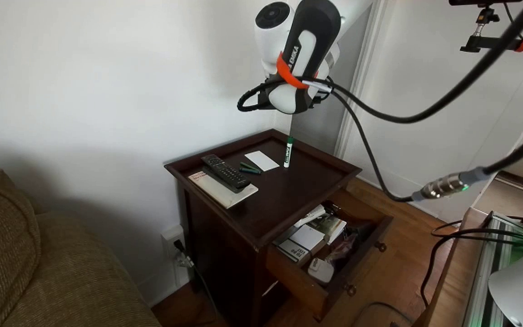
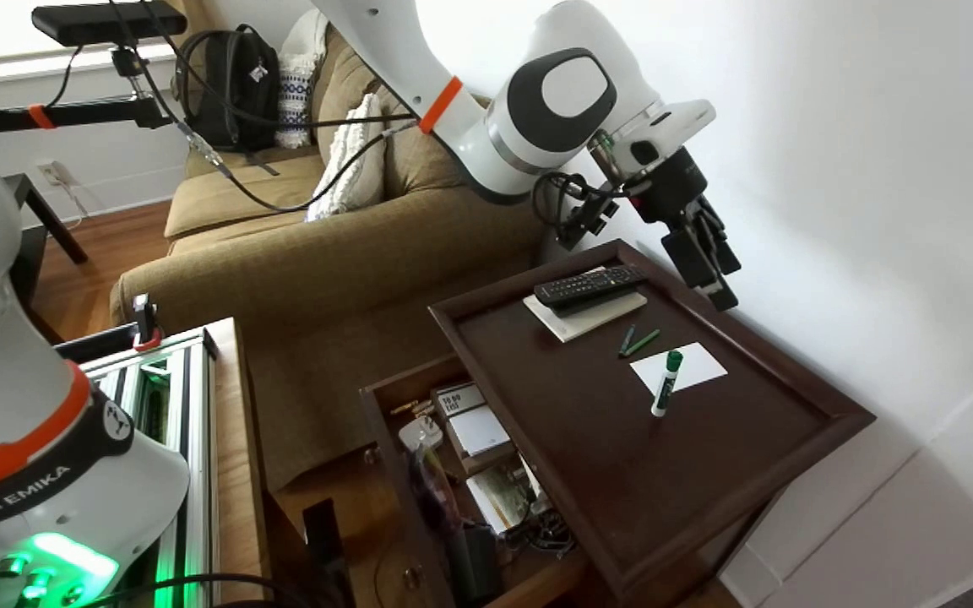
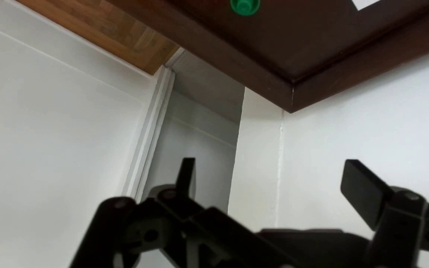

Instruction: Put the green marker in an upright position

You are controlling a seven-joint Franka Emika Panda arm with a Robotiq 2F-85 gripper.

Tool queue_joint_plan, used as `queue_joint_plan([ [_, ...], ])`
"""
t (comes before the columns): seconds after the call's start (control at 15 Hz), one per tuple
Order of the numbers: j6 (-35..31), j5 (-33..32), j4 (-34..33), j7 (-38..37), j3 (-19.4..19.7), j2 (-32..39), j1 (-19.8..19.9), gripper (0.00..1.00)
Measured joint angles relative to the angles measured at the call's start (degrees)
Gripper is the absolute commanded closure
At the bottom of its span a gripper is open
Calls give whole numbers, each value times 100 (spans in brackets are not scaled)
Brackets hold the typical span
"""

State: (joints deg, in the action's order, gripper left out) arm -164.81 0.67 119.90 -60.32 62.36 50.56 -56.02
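The green marker, white-bodied with a green cap, stands upright, cap up, on the dark wooden table top in both exterior views [image 1: 288, 153] [image 2: 666, 386]. It stands beside the white paper. In the wrist view only its green cap [image 3: 245, 6] shows, from above, at the top edge. My gripper [image 3: 268, 178] is open, with nothing between its wide-apart fingers. In an exterior view the gripper [image 2: 725, 279] is high above the table by the wall, apart from the marker. In an exterior view the arm hides the fingers.
White paper [image 1: 262, 161], two small green sticks [image 2: 640, 342] and a black remote [image 1: 226, 172] on a pale booklet [image 1: 214, 188] lie on the table [image 2: 571, 431]. The table has a raised rim. A filled drawer [image 2: 419, 371] stands open. A wall [image 2: 858, 211] runs behind.
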Motion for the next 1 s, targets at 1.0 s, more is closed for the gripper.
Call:
queue_joint_plan([
  [1.0, 1599, -253, -110, 488, -1832, -2116, 1905, 0],
])
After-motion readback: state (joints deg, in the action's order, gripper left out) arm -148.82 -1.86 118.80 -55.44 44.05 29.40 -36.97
